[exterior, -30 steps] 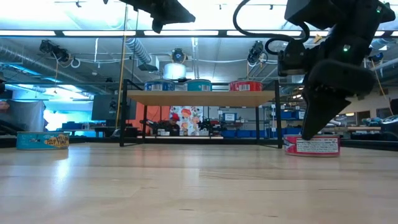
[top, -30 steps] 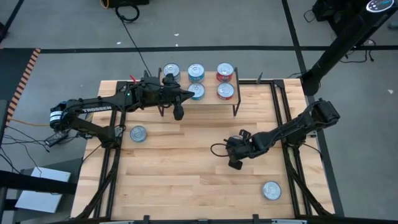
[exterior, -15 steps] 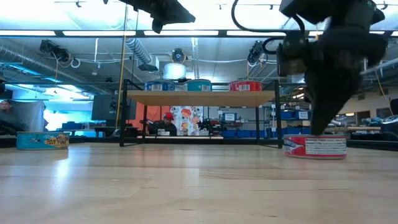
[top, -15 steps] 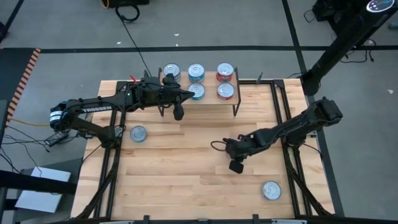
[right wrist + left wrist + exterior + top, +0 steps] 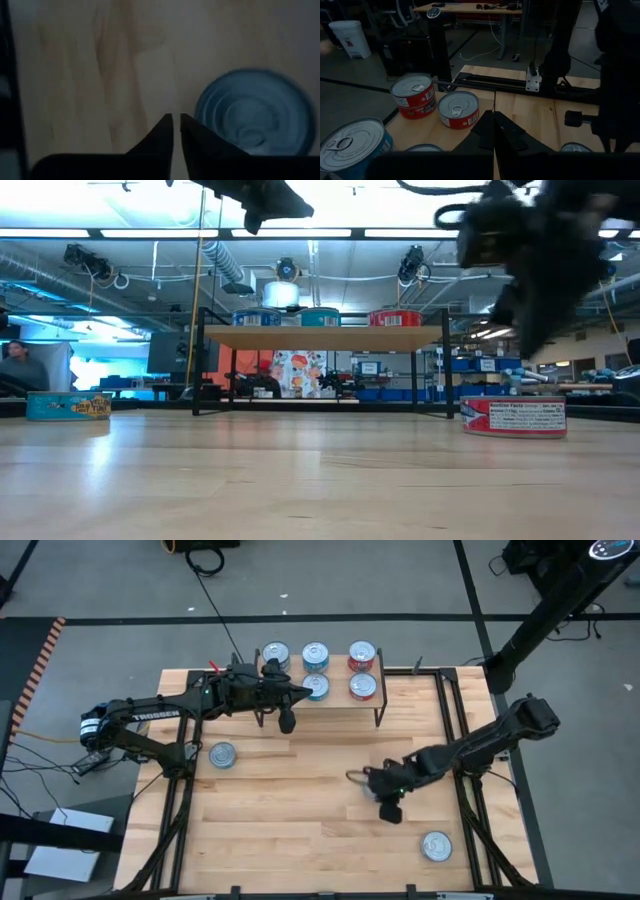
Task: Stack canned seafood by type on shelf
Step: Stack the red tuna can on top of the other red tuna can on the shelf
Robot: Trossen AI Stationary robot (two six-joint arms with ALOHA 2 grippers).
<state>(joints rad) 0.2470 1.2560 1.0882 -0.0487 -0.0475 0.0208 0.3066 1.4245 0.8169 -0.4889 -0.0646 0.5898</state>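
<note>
At the left of the high view a lone tin (image 5: 222, 754) stands on the table (image 5: 290, 840), below the left arm. The left gripper (image 5: 287, 720) hangs over the front left edge of the shelf (image 5: 340, 702), its fingers (image 5: 507, 134) pressed together and empty. Five tins show at the shelf, upper centre: silver-topped tins (image 5: 275, 653) and (image 5: 315, 656), a teal one (image 5: 317, 686), then two red ones (image 5: 362, 655) and (image 5: 363, 686) at its right end. Right of centre, the right gripper (image 5: 390, 810) hovers over bare table, its fingers (image 5: 162, 132) nearly together with a thin gap, holding nothing. At the lower right a silver-topped tin (image 5: 436, 846) stands alone, close to the gripper but apart from it.
</note>
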